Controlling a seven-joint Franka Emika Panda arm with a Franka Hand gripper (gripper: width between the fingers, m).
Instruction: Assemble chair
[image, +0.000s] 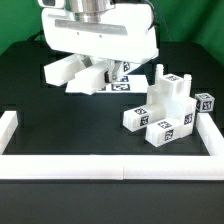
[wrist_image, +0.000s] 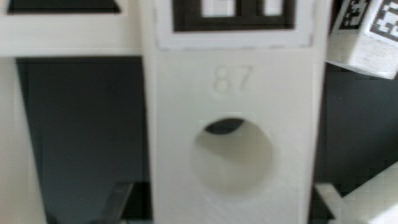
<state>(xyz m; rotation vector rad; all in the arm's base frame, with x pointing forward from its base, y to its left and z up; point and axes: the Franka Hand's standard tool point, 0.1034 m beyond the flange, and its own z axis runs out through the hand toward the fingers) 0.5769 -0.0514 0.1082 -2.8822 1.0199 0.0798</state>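
Observation:
My gripper (wrist_image: 230, 206) is shut on a flat white chair part (wrist_image: 231, 110) with an embossed number, an oval hole and a black-and-white tag at its far end. One dark finger (wrist_image: 121, 200) pad lies against each long side of it. In the exterior view the gripper (image: 95, 68) hangs low at the back of the table, holding the slanted white chair part (image: 72, 72). A partly joined cluster of tagged white chair blocks (image: 165, 110) stands at the exterior view's right, apart from the gripper.
White border rails run along the front (image: 110, 165), the exterior view's left (image: 8, 128) and its right (image: 208, 135). A flat tagged white piece (image: 122, 82) lies just beside the gripper. The table is black.

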